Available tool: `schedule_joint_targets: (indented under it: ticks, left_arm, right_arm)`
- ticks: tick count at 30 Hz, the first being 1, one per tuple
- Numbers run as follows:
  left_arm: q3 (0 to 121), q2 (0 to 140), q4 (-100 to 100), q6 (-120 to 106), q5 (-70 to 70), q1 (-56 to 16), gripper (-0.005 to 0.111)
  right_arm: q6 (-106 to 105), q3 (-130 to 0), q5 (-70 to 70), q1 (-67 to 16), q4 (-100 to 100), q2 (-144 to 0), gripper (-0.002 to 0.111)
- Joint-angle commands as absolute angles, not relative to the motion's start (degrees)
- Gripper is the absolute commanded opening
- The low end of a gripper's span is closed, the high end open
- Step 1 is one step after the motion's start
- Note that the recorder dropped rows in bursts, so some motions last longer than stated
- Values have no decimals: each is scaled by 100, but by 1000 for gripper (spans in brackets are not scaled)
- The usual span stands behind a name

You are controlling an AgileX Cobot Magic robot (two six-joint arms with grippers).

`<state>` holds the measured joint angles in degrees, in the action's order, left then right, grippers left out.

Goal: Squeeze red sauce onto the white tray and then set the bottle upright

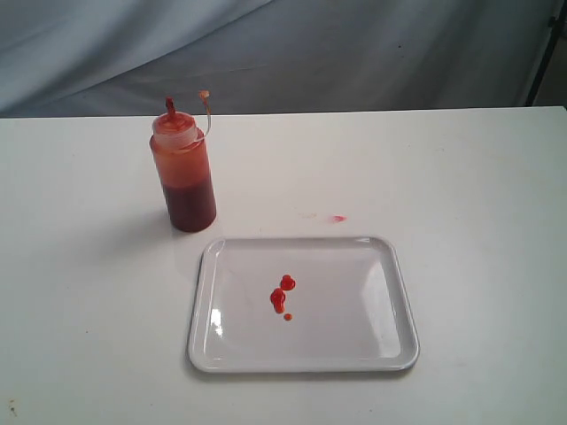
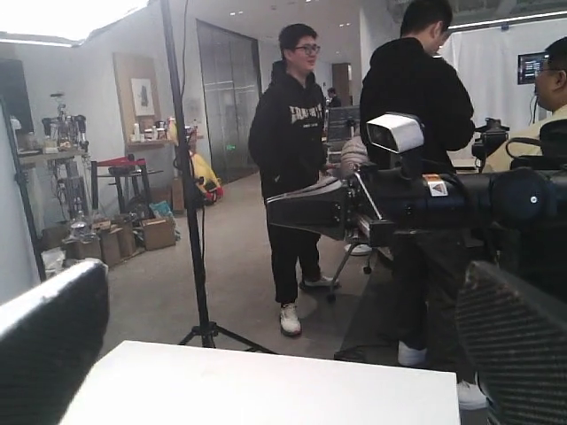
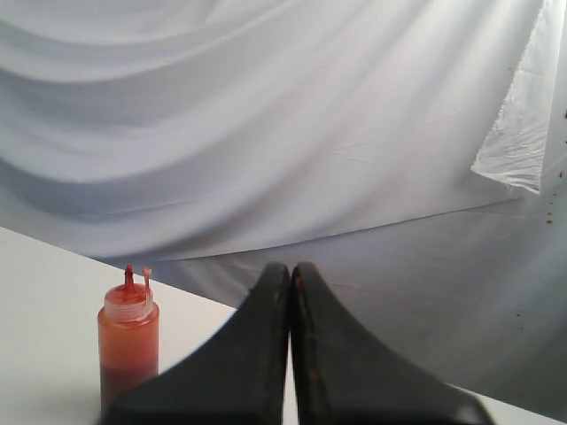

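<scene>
Nearest in the scene lies one flat, glossy rectangular white tray (image 1: 354, 328) of plastic with rounded corners and a low rim, resting on the white table (image 1: 478, 177). Around its middle sits the thick, shiny red sauce (image 1: 278, 299): three marks in all, two round blobs touching each other and one small drop just nearer than them. Beyond the tray's far edge, on the bare table, are two pink smears, a very faint one and a stronger one to its right.

Farther off and to the left stands the one translucent, orange-red tinted plastic squeeze bottle (image 1: 183, 181), upright near the tray's far left corner but apart from it. It is dark with sauce in its lower part, and its small tip cap hangs free on its tether. A grey cloth backdrop (image 1: 354, 53) closes the far side.

Neither arm shows in the exterior view. The left gripper (image 2: 275, 354) has its fingers spread wide and holds nothing. The right gripper (image 3: 291, 283) has its fingers pressed together, also empty, with the bottle well beyond it.

Judging from this, both steps look done: sauce is on the tray and the bottle is upright. The next move probably calls only for keeping both arms clear of the bottle.
</scene>
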<state>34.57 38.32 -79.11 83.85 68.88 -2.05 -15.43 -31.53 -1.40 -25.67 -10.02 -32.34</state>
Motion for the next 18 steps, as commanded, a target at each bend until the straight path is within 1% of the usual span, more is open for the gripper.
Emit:
schedule_joint_targets:
  ticks: [1, 3, 5, 6, 8, 11, 18]
  left_arm:
    - [3416, 3511, -7940, 8519, 6857, -192, 104]
    - [3416, 3411, -7940, 8542, 6772, -192, 98]
    - [3416, 3351, -7940, 8542, 6596, -192, 87]
    - [3416, 3327, -7940, 8542, 6478, -192, 77]
    - [3416, 3327, -7977, 8542, 6324, -192, 53]
    - [3416, 3327, -8260, 8542, 6267, -192, 1]
    - [3416, 3327, -8811, 8497, 6294, -192, 1]
  right_arm:
    - [-1538, -3112, -150, -2520, -1006, -3211, 0]
    - [-1538, -3112, -150, -2520, -1006, -3211, 0]
    - [-1538, -3112, -150, -2520, -1006, -3211, 0]
    - [-1538, -3112, -150, -2520, -1006, -3211, 0]
    - [-1538, -3112, -150, -2520, -1006, -3211, 0]
    - [-1538, -3112, -150, -2520, -1006, -3211, 0]
    - [-1538, -3112, -150, -2520, -1006, -3211, 0]
